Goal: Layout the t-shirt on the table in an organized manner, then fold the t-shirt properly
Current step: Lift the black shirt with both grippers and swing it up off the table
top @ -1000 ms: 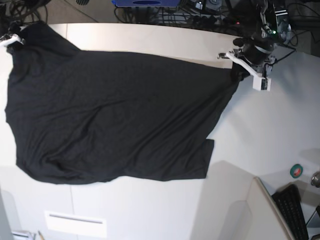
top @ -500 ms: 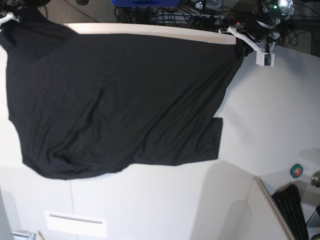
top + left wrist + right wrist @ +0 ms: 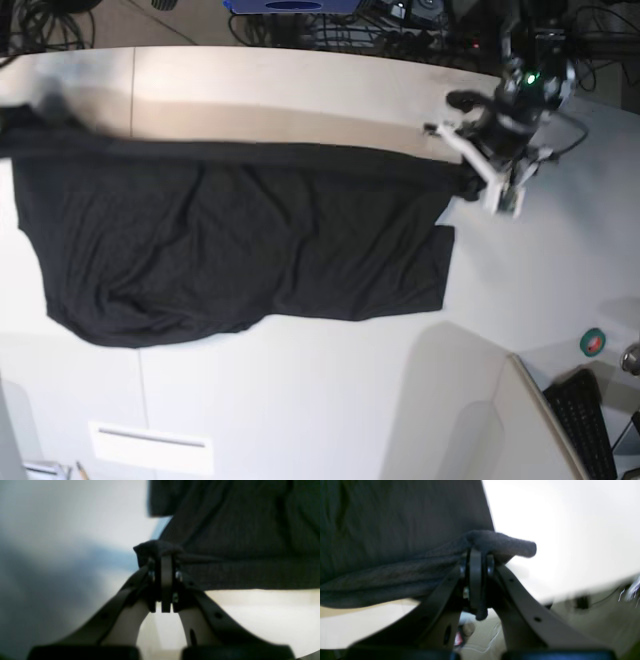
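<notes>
I see the tabletop (image 3: 300, 400) with the shirt (image 3: 240, 240) spread black across it, its far edge pulled taut (blurred at one end) between my left gripper (image 3: 166, 562) and right gripper (image 3: 476, 555), each clamped tight on a bunched corner of fabric.

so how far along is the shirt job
Done: the t-shirt is mostly spread on the table. In hand: the left gripper and right gripper each pinch an edge, stretching it taut. Left: releasing it flat, then every fold.
</notes>
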`<state>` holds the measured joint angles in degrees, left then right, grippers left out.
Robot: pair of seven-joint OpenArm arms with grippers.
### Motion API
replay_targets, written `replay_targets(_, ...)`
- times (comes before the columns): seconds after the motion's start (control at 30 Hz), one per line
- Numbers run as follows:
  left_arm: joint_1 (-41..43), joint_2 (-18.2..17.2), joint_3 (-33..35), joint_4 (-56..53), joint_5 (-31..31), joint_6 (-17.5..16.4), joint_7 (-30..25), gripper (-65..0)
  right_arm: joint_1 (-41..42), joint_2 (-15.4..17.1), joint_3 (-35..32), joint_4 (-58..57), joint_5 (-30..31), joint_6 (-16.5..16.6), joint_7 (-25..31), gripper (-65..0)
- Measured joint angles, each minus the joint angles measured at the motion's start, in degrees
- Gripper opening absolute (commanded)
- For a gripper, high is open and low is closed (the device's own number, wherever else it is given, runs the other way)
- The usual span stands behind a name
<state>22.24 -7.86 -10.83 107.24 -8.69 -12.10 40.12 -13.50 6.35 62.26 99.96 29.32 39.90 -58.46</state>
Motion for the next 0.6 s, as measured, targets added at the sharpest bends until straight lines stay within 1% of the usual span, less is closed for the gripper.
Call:
replay_targets(0.03, -3.0, 0.2, 1.4, -0.2, 1.2, -0.2, 1.7, -65.0, 2.0, 1.1, -1.6, -0.5, 0.0, 0.1, -0.9, -65.0)
replay_targets(0.1, -8.7, 0.1, 3.4, -1.4, 1.1, 0.0, 3.9, -65.0, 6.2, 2.8, -3.6, -2.9, 0.2, 0.2, -1.7, -65.0)
replay_targets(0.13, -11.4, 0.0, 4.4, -2.4, 1.1, 0.1, 4.9, -65.0, 8.2, 3.7, -4.6, -4.6, 0.3, -1.0, -2.0, -65.0)
replay_targets(0.17, -14.0, 0.0, 5.4, -3.9, 1.2, 0.3, 5.7, -65.0, 10.2, 4.6, -5.7, -6.8, 0.7, -4.2, -1.7, -65.0)
replay_targets(0.23, -18.2, -0.1, 7.0, -7.3, 1.2, 0.3, 6.4, -65.0, 13.5, 6.6, -8.2, -12.0, -0.2, -7.1, -0.9, -65.0)
replay_targets(0.3, -22.7, 0.0, 8.9, -11.7, 1.4, 0.3, 6.7, -65.0, 17.2, 8.7, -11.6, -18.3, -0.5, -8.0, 1.2, -65.0)
replay_targets(0.47, -34.5, 0.2, 13.3, -24.2, 1.0, 0.2, 6.7, -65.0, 27.6, 14.3, -21.1, -36.6, -0.1, -7.9, 8.4, -65.0)
replay_targets(0.6, -44.3, 3.1, 13.7, -34.2, 1.2, 0.2, 6.9, -65.0, 36.7, 18.4, -26.6, -50.6, -0.6, -8.1, 14.1, -65.0)
